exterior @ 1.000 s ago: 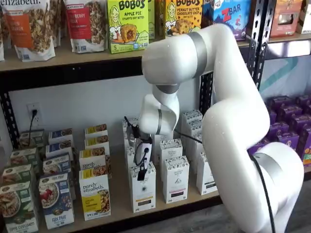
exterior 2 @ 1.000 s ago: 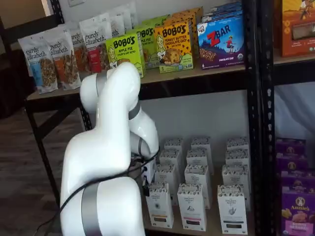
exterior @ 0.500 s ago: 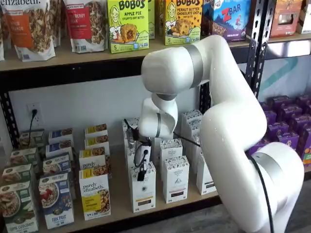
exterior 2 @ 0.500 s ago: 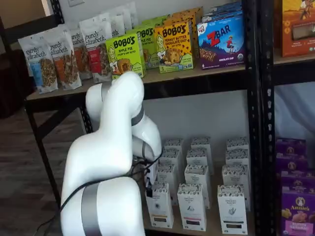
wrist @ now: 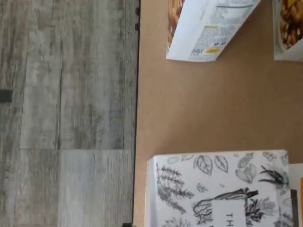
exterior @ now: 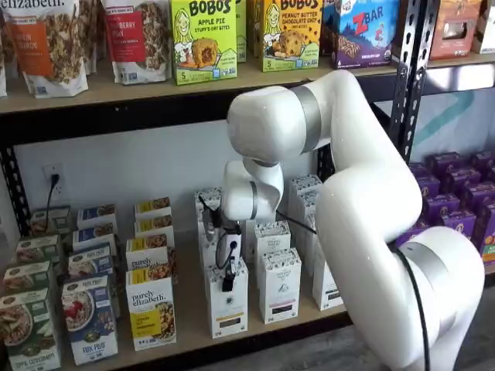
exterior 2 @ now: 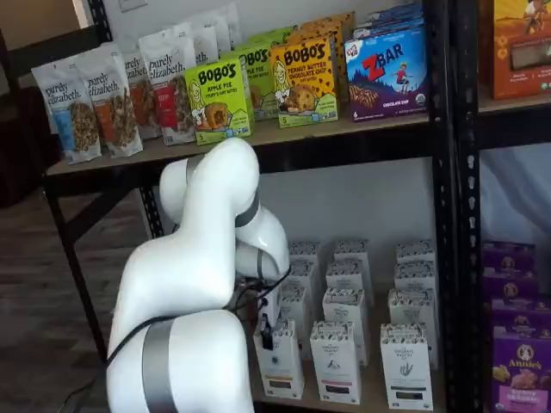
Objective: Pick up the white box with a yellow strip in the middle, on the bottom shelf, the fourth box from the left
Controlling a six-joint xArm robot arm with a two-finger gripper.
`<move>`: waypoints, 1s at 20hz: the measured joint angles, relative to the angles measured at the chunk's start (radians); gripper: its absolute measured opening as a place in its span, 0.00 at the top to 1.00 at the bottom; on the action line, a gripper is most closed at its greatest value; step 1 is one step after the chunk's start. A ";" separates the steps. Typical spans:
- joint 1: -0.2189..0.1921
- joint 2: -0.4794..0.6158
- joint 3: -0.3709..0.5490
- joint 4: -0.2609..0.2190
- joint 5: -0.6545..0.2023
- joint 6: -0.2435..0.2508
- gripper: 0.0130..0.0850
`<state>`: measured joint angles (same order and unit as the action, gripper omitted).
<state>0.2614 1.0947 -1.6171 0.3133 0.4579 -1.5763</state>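
Gripper [exterior: 229,280] hangs right at the top front edge of the white box [exterior: 228,299], the front carton of its column on the bottom shelf [exterior: 193,321]. In both shelf views only a dark finger tip and a cable loop show against the carton top; seen too small and side-on, so whether the fingers are apart or closed cannot be told. In a shelf view the gripper [exterior 2: 265,334] sits at the upper left corner of the same white box [exterior 2: 281,360], mostly hidden by the white arm [exterior 2: 198,284].

White box stands upright, directly under the gripper, speckled top, yellow-orange band low on its front. Just right of the gripper: a similar white carton with a dark band [exterior: 279,286], then another [exterior: 326,282] partly behind the arm [exterior: 363,209]. Left of the gripper: purely elizabeth box [exterior: 151,310], yellow panel, upright, a gap of bare shelf between it and the white box. More white cartons stand in rows behind the gripper toward the back wall.

Wrist view: white box top [wrist: 218,189] with leaf drawings fills one corner, bare shelf board [wrist: 189,109] beside it, a neighbouring carton [wrist: 203,28] across the gap, shelf front rail [wrist: 137,94] and grey plank floor [wrist: 66,113] beyond. No fingers visible there.

Upper board above the gripper carries Bobo's boxes [exterior: 203,40] and granola bags [exterior: 52,42].
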 joint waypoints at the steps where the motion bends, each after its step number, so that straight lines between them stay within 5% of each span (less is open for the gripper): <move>1: 0.000 0.005 -0.005 -0.009 0.000 0.007 0.00; 10: 0.003 0.041 -0.049 -0.114 0.021 0.104 0.00; 18: 0.005 0.053 -0.051 -0.130 -0.003 0.119 0.00; 20: 0.005 0.055 -0.052 -0.126 -0.004 0.115 0.11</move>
<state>0.2666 1.1494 -1.6689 0.1870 0.4540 -1.4613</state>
